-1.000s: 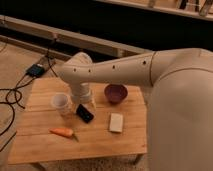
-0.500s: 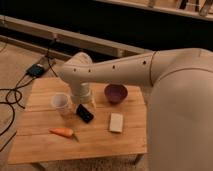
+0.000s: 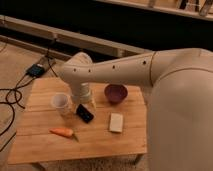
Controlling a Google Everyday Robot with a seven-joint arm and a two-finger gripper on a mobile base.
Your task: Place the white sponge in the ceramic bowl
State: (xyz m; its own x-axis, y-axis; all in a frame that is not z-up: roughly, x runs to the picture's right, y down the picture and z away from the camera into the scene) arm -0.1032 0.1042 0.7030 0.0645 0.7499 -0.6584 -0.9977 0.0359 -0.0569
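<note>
- Across the right side and the middle of the view we see the robot's cream-coloured arm [image 3: 125, 72]. It reaches leftward over the table, then bends down at an elbow.
- Under it stands a wooden slatted table [image 3: 45, 145], and all the small things lie on its top.
- On the floor to the left we see black cables [image 3: 10, 97] and a small dark box [image 3: 36, 70] with a blue face.
- At the lower end of the arm the gripper [image 3: 85, 103] hangs well above the table top, between the cup and the bowl and above the phone. We cannot tell how far open it is, and we see nothing held in it.
- Right of the gripper, toward the far edge, sits the ceramic bowl [image 3: 116, 93], dark purple, upright, with nothing visible inside.
- Left of the gripper stands a translucent white plastic cup [image 3: 60, 102], upright.
- Nearer to us than the bowl, the white sponge [image 3: 116, 122] lies flat on the wood, apart from both bowl and gripper.
- A black phone [image 3: 84, 113] lies at an angle between the cup and the sponge.
- Smallest, an orange carrot [image 3: 62, 132] lies near the front left, below the cup.
</note>
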